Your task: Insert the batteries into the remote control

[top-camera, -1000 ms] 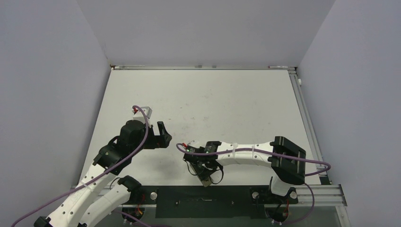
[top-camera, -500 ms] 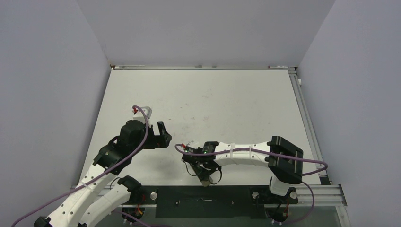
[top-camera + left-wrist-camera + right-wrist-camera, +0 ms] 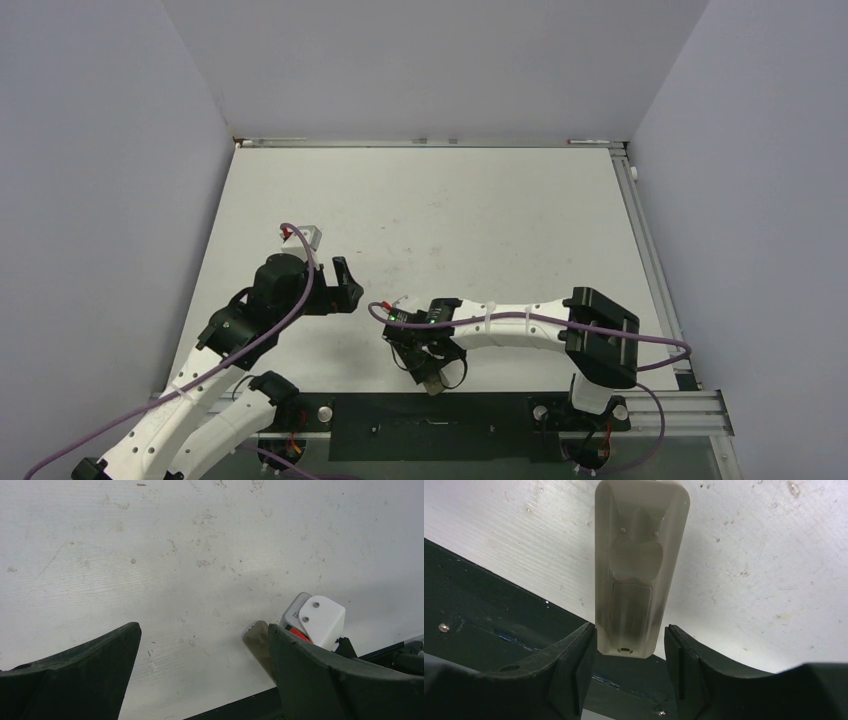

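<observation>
Straddling slim greyish-beige plastic remote control, back up on white desk: right end effector released, slight gap one side; left end effector spread wide, empty.

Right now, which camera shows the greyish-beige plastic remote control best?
The right wrist view: the greyish-beige plastic remote control shows nearly whole, back up. The top view shows only a sliver under the right gripper; the left wrist view, just one corner.

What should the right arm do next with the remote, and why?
Probably close the right gripper on the remote control again. It lies back-up on the table, the jaws stand slightly apart around its near end, and no batteries are in view.
</observation>
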You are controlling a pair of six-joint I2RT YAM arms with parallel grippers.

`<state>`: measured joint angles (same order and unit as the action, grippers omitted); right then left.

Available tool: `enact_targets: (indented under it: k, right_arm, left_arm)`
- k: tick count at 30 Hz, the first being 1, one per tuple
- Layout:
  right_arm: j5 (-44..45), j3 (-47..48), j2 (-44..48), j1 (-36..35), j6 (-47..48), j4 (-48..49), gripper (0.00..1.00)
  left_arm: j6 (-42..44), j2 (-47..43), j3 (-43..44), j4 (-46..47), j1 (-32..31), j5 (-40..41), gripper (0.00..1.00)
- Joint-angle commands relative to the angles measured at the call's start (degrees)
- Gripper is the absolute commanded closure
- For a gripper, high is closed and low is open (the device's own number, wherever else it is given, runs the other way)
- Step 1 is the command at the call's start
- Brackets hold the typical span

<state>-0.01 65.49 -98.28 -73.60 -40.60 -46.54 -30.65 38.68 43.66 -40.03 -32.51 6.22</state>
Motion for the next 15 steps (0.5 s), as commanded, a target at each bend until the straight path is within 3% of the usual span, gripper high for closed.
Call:
enact_targets:
  k: [1, 8, 15]
  right_arm:
    - [2.7, 3.1, -0.5, -0.5, -0.3, 0.2, 0.48]
    - [4.4, 2.7, 2.2, -0.5, -1.6, 0.1, 0.51]
    - [5.4, 0.3, 5.5, -0.5, -3.2, 1.1, 0.84]
  left_arm:
    - [1.1, -0.2, 0.6, 1.7, 0.3, 0.1, 0.04]
    - [1.0, -0.2, 0.7, 1.7, 0.4, 0.0, 0.04]
    - [1.1, 0.0, 0.6, 1.8, 0.8, -0.3, 0.04]
